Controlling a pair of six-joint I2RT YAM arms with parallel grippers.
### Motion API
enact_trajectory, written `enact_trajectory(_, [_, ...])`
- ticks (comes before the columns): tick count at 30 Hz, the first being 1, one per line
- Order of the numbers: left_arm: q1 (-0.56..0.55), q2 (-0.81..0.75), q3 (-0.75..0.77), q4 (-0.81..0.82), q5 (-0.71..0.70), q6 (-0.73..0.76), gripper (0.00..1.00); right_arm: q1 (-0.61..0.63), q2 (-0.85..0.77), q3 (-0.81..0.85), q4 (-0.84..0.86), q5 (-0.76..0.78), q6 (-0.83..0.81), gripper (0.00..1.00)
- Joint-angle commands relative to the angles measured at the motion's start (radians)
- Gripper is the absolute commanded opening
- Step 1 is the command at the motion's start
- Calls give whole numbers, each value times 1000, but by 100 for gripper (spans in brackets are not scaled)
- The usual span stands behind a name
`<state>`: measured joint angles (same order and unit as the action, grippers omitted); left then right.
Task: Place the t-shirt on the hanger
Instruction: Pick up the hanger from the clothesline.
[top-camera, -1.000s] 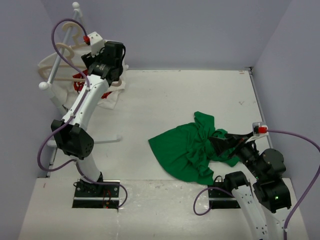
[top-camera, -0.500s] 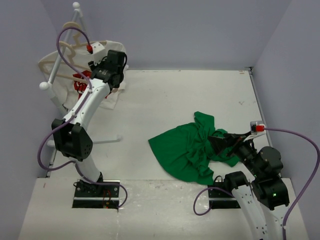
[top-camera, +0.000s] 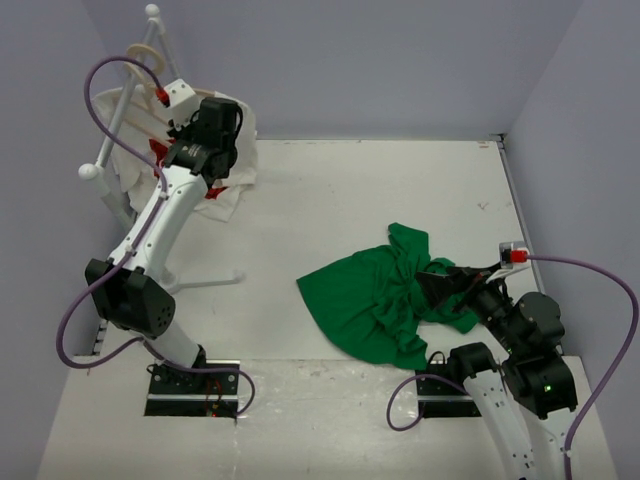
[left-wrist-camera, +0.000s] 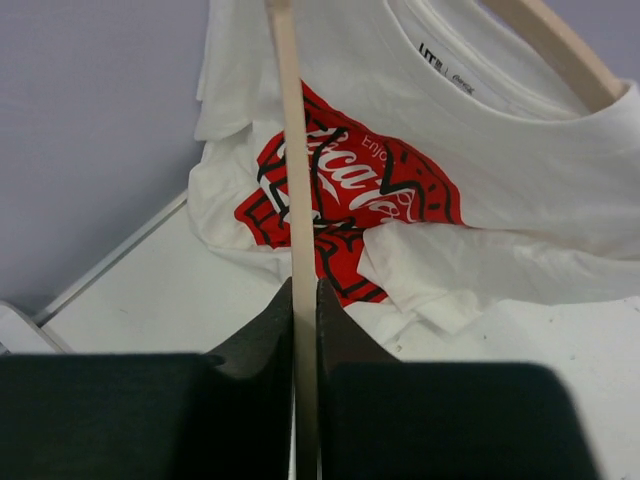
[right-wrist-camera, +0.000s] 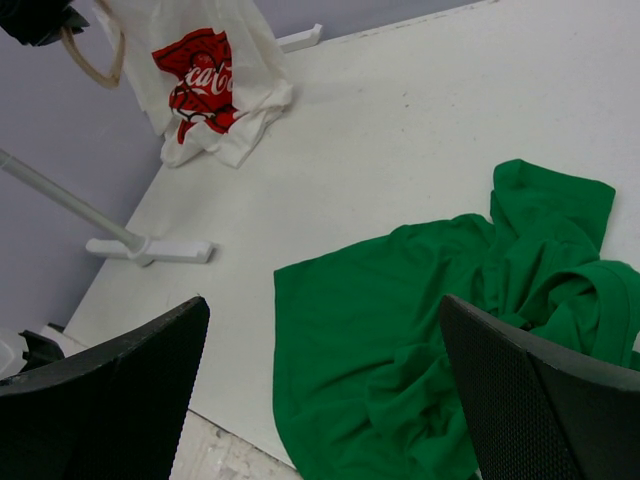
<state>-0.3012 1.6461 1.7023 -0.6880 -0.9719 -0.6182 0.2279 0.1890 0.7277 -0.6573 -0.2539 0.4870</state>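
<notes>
The green t-shirt (top-camera: 375, 300) lies crumpled on the table at the right, and the right wrist view shows it (right-wrist-camera: 400, 330) spread below the fingers. My right gripper (right-wrist-camera: 325, 300) hangs open high above its right part, holding nothing. Up at the rack on the far left, my left gripper (left-wrist-camera: 305, 285) is shut on the thin bottom bar of the bare beige hanger (left-wrist-camera: 287, 150). That bar runs straight up between the jaws, in front of the white shirt. In the top view the left gripper (top-camera: 178, 140) is pressed in against the rack.
A white t-shirt with a red logo (left-wrist-camera: 480, 150) hangs on a second beige hanger (left-wrist-camera: 560, 50) behind the held bar. The white rack pole (top-camera: 120, 110) slopes at the far left, and its foot (top-camera: 200, 280) reaches onto the table. Lavender walls close three sides.
My left arm moved slightly at the rack and its jaws closed on the hanger's bar. The white shirt shifted with it. The right gripper barely moved and stayed open.
</notes>
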Motion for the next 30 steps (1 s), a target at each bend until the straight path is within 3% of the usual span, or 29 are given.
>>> enact_trajectory(1, [-1, -87, -4, 84, -10, -21, 0, -4, 7, -7, 41, -15, 4, 99])
enact_trajectory(12, [-10, -130, 38, 39, 4, -29, 0, -4, 7, -7, 47, -12, 4, 99])
enact_trajectory(25, [-197, -313, -217, 2, 46, -112, 0, -4, 42, -19, 94, -13, 8, 99])
enact_trajectory(30, [-252, -445, -380, -6, 147, -168, 0, -4, 81, -37, 143, -19, 26, 99])
